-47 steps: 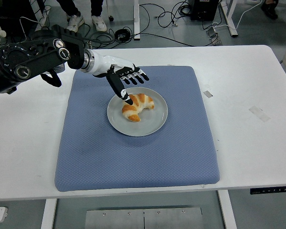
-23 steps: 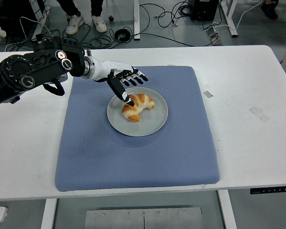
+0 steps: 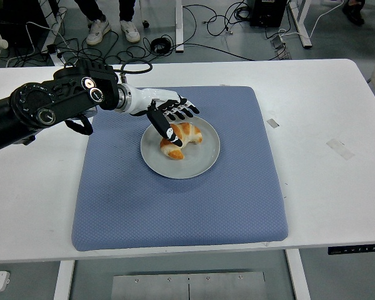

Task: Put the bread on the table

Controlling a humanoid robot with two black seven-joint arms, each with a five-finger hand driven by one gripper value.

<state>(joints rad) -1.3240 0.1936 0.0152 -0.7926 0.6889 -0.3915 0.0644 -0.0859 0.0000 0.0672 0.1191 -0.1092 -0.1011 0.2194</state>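
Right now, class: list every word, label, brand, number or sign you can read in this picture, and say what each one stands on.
None can be read.
Dark control strip under the table's near right edge: pale marks, too small to read.
Tape pieces on the white table: blank.
Round dials on the left arm: no legible print.

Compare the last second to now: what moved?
The left arm slid right, carrying the left hand further over the croissant; its thumb now lies across the bread's left end, fingers spread above it. No closed grasp yet. Croissant, plate and blue mat stayed put.
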